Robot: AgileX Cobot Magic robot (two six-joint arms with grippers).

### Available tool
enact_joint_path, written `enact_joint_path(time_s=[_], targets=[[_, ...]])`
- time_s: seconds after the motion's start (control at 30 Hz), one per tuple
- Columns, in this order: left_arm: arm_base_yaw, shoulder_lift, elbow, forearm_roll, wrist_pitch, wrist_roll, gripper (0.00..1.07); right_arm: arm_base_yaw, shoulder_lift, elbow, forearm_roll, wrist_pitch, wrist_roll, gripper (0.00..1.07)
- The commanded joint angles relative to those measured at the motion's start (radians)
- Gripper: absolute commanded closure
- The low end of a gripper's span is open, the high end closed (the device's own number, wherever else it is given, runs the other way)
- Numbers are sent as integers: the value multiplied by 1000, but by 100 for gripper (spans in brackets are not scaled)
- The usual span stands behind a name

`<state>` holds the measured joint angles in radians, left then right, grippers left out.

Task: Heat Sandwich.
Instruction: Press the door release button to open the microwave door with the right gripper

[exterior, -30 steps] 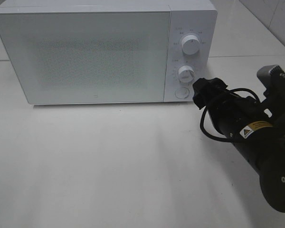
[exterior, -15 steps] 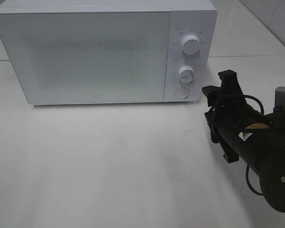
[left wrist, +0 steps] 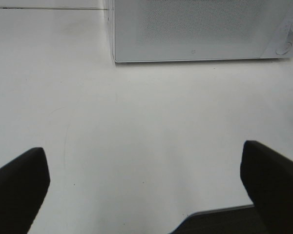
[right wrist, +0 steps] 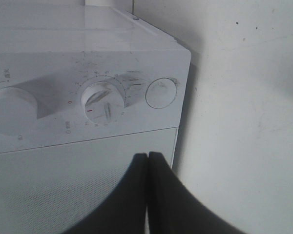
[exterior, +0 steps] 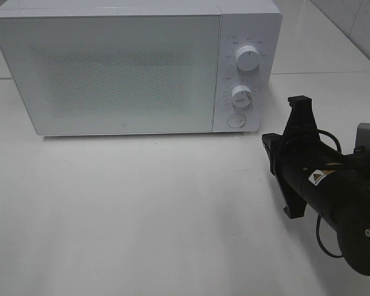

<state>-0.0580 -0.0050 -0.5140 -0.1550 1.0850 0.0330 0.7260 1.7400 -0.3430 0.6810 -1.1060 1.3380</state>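
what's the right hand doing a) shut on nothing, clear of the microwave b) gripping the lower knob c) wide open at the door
a: the right hand has its jaws pressed together with nothing between, and the high view shows it apart from the microwave.

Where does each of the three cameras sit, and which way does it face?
Exterior high: high in front, looking down on the microwave and table; the right arm and shut right hand show.
Left wrist: behind the open left hand, facing the microwave's door across the table.
Right wrist: behind the shut right hand, close to the dials and round button.
Shared: all three see the microwave.
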Motion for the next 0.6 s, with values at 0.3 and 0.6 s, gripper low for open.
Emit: enact_joint_path(time_s=[0.3, 0.6], targets=[[-6, -23, 0, -1, -13, 2, 7, -25, -3, -15, 6, 9, -10, 107], [-6, -23, 0, -1, -13, 2, 7, -86, 51, -103, -50, 55, -40, 107]])
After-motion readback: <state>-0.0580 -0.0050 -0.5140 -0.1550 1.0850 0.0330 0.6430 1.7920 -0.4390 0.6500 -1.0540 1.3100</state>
